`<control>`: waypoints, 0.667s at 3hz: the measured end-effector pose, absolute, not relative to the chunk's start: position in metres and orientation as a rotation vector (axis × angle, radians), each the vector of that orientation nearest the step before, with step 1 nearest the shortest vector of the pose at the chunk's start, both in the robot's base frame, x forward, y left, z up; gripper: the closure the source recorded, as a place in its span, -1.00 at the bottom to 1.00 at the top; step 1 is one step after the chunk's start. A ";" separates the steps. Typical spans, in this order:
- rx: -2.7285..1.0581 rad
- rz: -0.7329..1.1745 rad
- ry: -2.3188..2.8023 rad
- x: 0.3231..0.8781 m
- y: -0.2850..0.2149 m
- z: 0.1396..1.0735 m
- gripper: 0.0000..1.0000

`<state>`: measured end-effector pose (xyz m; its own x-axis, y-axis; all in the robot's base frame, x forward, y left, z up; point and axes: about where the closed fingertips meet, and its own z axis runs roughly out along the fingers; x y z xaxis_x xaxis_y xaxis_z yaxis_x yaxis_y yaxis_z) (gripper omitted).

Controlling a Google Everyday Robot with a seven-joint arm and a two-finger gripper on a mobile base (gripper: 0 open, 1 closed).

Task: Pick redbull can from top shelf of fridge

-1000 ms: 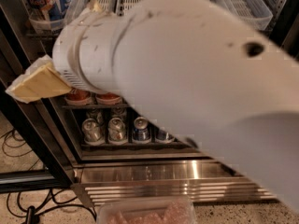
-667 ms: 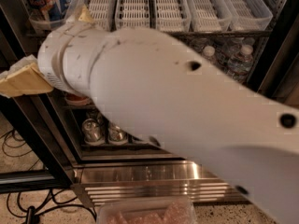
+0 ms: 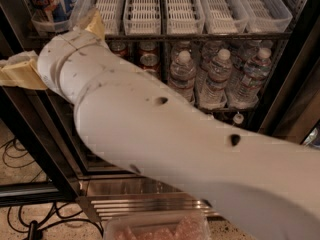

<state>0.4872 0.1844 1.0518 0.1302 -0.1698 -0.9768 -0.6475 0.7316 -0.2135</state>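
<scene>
The redbull can (image 3: 50, 1), blue and silver, stands in the clear-fronted leftmost lane at the far left of the top shelf (image 3: 182, 11); its top is cut off by the frame edge. My gripper (image 3: 27, 71) is at the left edge, in front of the fridge's dark left frame, below and slightly left of the can and apart from it. My thick white arm (image 3: 165, 144) runs from the lower right to the gripper and hides much of the lower fridge (image 3: 150, 201).
Empty white slotted lane trays fill the rest of the top shelf above a dark rail (image 3: 210, 35). Red cola cans (image 3: 149, 59) and water bottles (image 3: 218, 76) stand on the shelf below. A clear tray with pink contents (image 3: 160, 228) and floor cables (image 3: 20, 156) lie below.
The arm has dropped lower in the view, uncovering the cola cans and water bottles. The gripper stays at the left edge, now a little lower than the can.
</scene>
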 end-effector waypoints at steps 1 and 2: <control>-0.624 0.342 1.409 0.493 0.168 1.050 -1.00; -0.613 0.339 1.401 0.498 0.171 1.046 -1.00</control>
